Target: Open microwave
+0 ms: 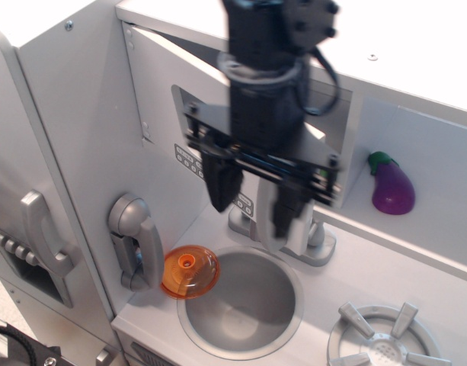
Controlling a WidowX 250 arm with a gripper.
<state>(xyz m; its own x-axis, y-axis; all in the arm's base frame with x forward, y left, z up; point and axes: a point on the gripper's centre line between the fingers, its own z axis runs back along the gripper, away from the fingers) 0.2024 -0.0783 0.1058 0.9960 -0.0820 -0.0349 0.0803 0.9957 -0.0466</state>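
Note:
The microwave door [161, 91], light grey with a window and a row of small buttons [184, 157], stands swung well out from its compartment, hinged at the left. My gripper [254, 202] hangs in front of the door's free edge, blurred by motion. Its jaws are spread wide: the left finger [222, 189] is over the door's lower part, and the right finger [288, 210] lies against the long vertical grey handle [303, 232]. The handle is not clamped. The arm hides most of the window.
A purple eggplant [393, 187] lies on the shelf at the right. Below are the round sink [241, 305], the faucet base [324, 248], an orange lid [190, 272], a grey phone handset [134, 240] and a burner [382, 339].

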